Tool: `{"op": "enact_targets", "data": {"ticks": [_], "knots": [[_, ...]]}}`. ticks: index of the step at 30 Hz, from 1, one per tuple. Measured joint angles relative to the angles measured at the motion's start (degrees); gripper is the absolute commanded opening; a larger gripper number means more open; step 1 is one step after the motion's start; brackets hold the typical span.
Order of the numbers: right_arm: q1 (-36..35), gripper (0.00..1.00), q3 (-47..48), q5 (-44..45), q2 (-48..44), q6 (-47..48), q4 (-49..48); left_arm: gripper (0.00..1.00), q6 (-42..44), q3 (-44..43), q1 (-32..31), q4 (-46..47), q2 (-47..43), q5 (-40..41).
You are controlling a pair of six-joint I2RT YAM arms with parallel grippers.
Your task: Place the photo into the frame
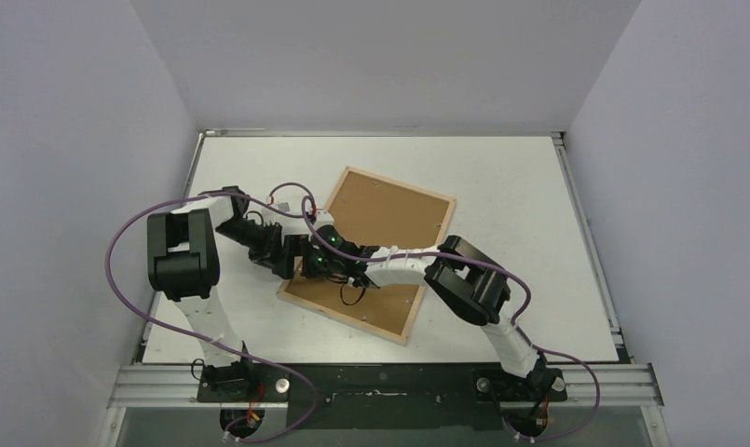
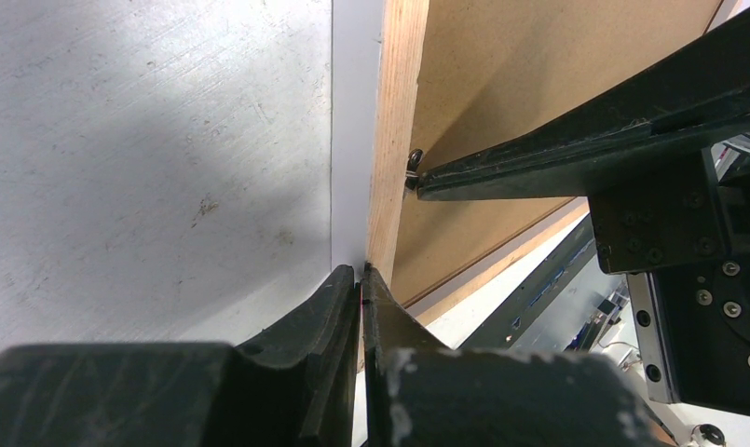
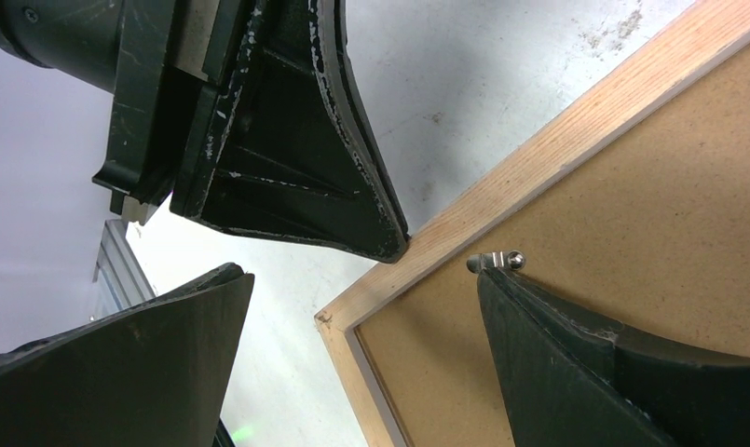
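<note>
The light wood frame (image 1: 429, 251) lies flat on the table with the brown fibreboard backing panel (image 1: 385, 209) set inside it. The photo is hidden; no print shows. My left gripper (image 1: 290, 256) is shut, its tips (image 2: 363, 272) against the outer edge of the frame's left slat (image 2: 399, 112). A smooth white strip (image 2: 355, 140) runs beside that slat; I cannot tell what it is. My right gripper (image 3: 363, 279) is open wide over the frame's corner (image 3: 338, 321). Its right finger (image 3: 576, 363) touches a small metal tab (image 3: 497, 262) on the backing (image 3: 632, 186).
The right arm crosses over the frame; the left arm reaches its left edge. The white table (image 1: 501, 177) is walled at the sides and back, with a metal rail (image 1: 389, 382) along the near edge. Purple cables (image 1: 129, 242) loop around both arms.
</note>
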State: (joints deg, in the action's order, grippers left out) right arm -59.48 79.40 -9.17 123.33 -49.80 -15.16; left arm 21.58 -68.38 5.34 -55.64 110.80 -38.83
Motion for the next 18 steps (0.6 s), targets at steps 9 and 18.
{"op": "enact_targets", "data": {"ticks": [9, 18], "knots": [[-0.72, 0.98, 1.31, 3.76, 1.01, -0.22, 0.13, 0.04, 0.07, 0.0, 0.0, -0.02, 0.11, -0.13], [-1.75, 0.98, 1.75, 6.97, 1.2, -0.13, 0.26, 0.04, 0.13, -0.02, 0.02, -0.07, 0.46, -0.68]]}}
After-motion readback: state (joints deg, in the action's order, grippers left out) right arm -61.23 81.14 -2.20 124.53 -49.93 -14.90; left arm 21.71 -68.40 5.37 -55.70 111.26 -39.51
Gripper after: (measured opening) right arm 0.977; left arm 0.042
